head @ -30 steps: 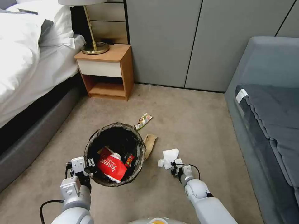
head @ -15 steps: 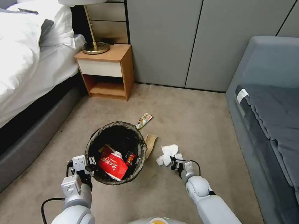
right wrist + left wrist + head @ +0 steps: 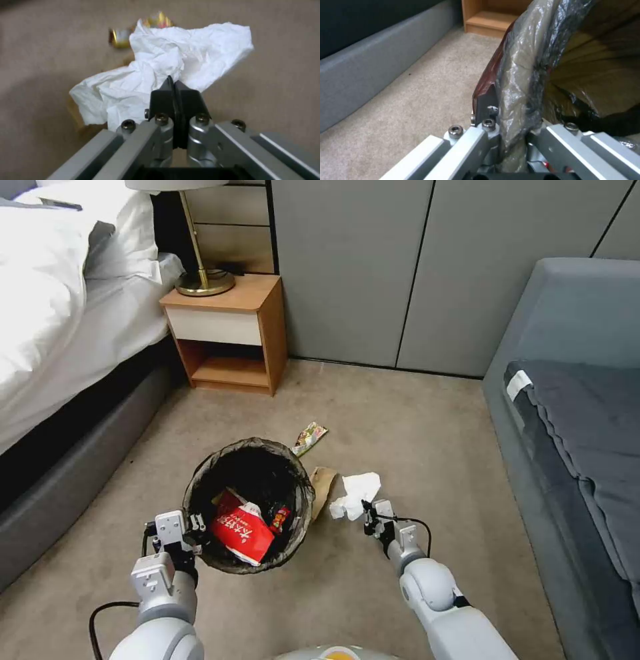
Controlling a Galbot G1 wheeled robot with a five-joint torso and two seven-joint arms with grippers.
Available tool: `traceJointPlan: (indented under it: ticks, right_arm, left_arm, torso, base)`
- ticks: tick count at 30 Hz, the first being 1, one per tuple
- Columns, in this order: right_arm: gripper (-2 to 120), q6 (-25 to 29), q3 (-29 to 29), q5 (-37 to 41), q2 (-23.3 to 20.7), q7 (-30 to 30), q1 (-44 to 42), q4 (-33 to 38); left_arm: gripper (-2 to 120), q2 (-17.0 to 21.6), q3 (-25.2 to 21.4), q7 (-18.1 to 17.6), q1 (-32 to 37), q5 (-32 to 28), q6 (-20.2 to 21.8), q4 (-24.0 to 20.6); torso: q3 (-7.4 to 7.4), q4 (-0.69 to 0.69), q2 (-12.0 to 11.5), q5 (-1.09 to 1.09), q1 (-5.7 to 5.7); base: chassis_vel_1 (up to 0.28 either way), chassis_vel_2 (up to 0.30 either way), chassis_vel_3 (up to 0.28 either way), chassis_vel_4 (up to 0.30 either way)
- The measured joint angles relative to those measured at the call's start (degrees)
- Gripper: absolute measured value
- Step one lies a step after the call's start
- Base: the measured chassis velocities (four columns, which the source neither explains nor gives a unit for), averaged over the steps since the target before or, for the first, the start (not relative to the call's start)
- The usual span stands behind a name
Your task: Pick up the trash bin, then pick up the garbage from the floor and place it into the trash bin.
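Observation:
The trash bin, lined with a dark bag, hangs just in front of me with my left gripper shut on its near-left rim. In the left wrist view that gripper pinches the bag-covered rim. A red-and-white carton lies inside the bin. Right of the bin, my right gripper is shut on a piece of white crumpled paper. The right wrist view shows its black fingertips closed together on the paper. A colourful snack wrapper and a brown cardboard scrap lie on the carpet.
A bed with a grey base runs along the left. A wooden nightstand with a brass lamp stands at the back left. A grey sofa fills the right side. Open carpet lies between them.
My right gripper, shut on the white paper, has moved mainly up, lifting the paper off the carpet. The left gripper and bin have barely shifted.

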Motion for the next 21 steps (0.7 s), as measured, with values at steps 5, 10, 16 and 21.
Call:
traceJointPlan:
  ticks: [5,10,16,21]
  right_arm:
    - [0,10.4,0.2,0.0,-0.6,-3.6,-2.0,10.3]
    - [0,15.4,-0.7,3.5,-2.5,-11.1,-3.9,22.8]
    - [0,16.4,-4.6,3.9,-6.4,-14.9,-6.5,30.7]
    - [0,17.0,-8.7,0.9,-9.5,-15.1,-7.5,28.5]
  left_arm:
    - [0,0.0,-0.1,0.0,0.3,0.2,-0.1,0.5]
    - [0,-0.1,0.2,0.0,0.2,0.6,-0.1,0.7]
    - [0,-0.3,1.2,0.1,0.0,1.5,-0.1,1.1]
    - [0,-0.5,1.9,0.1,0.0,2.2,-0.1,1.3]
  torso:
    - [0.0,0.02,0.0,0.0,0.0]
    - [0.0,0.0,0.0,0.01,0.0]
    - [0.0,0.0,0.0,-0.01,0.0]
    - [0.0,0.0,0.0,0.01,0.0]
  base:
    - [0.0,0.0,0.0,0.0]
    - [0.0,0.0,0.0,0.0]
    - [0.0,0.0,0.0,0.0]
    - [0.0,0.0,0.0,0.0]
